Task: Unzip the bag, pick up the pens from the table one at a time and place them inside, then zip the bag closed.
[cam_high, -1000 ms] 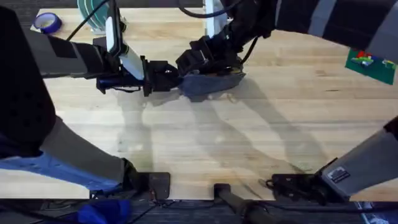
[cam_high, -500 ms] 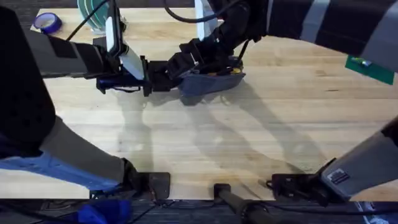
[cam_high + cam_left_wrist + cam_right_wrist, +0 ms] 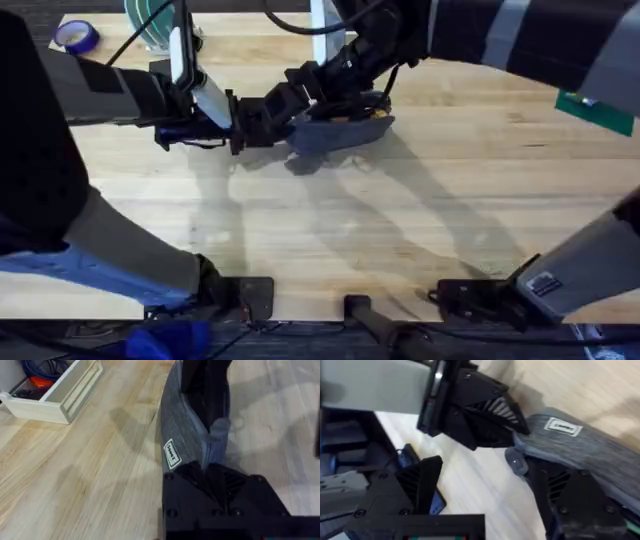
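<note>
The table [image 3: 330, 230] carries the bag [image 3: 340, 130] at its far middle, long axis running left-right. The left gripper [image 3: 272, 118] is clamped on the bag's left end. The right gripper [image 3: 300, 85] hovers just above that end, jaws parted, nothing held.

Light wooden table [image 3: 420, 230], blue-grey bag [image 3: 340, 130], tape roll [image 3: 76, 36]

The bag [image 3: 340, 130] was heathered blue-grey with a small white label [image 3: 171, 453]; orange showed at its right end. The table [image 3: 420, 220] was pale wood with visible grain. Both grippers were black.
</note>
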Action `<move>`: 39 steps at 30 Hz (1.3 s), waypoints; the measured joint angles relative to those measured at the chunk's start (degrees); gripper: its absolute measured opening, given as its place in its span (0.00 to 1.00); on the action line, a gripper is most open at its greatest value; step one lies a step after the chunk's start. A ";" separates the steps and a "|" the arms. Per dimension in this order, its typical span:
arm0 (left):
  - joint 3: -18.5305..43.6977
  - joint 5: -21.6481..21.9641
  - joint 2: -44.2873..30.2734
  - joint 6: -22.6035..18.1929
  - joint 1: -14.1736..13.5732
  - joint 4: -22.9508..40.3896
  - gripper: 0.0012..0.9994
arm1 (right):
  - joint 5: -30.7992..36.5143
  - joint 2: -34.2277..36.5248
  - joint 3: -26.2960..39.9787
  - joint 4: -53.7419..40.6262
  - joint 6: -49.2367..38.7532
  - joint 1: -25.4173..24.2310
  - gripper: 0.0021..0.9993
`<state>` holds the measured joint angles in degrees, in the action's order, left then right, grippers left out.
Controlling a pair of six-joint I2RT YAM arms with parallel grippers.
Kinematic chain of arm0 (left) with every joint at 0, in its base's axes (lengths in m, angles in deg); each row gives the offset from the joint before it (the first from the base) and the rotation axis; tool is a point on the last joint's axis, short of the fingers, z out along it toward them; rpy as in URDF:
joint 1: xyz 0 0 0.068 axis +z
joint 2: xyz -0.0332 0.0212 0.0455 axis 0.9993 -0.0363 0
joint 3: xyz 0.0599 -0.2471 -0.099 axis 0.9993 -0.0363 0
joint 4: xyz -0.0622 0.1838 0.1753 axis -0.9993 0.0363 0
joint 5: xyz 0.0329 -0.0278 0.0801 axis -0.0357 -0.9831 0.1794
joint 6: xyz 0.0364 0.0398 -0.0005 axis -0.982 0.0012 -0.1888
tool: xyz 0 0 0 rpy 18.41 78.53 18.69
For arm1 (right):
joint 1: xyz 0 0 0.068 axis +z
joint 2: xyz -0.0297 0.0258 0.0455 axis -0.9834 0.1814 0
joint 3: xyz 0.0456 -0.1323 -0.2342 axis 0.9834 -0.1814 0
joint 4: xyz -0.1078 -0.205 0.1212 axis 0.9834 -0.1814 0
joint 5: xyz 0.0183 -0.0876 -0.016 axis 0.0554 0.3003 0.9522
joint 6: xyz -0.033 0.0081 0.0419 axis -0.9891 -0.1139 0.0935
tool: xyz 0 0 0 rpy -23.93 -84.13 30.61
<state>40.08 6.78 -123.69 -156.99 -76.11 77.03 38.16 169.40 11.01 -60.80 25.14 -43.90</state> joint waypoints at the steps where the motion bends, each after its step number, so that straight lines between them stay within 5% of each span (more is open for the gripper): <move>1: 0.00 0.00 0.00 0.00 0.00 0.02 0.04 | -0.96 0.01 0.00 -0.01 0.00 -0.05 1.00; 25: -0.20 -0.17 0.00 0.02 0.37 -0.02 0.04 | -28.32 0.07 0.91 0.30 -7.72 -2.02 1.00; 33: -0.20 -0.16 0.00 0.00 0.37 0.00 0.04 | -28.60 -6.14 5.18 -0.69 -9.35 -2.89 1.00; 39: -0.20 -0.15 0.00 0.01 0.37 0.00 0.04 | -21.88 -9.79 5.44 -9.85 -11.88 -3.16 1.00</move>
<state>39.88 6.62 -123.69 -156.98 -75.74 77.03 16.28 159.61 16.45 -70.65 13.26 -47.06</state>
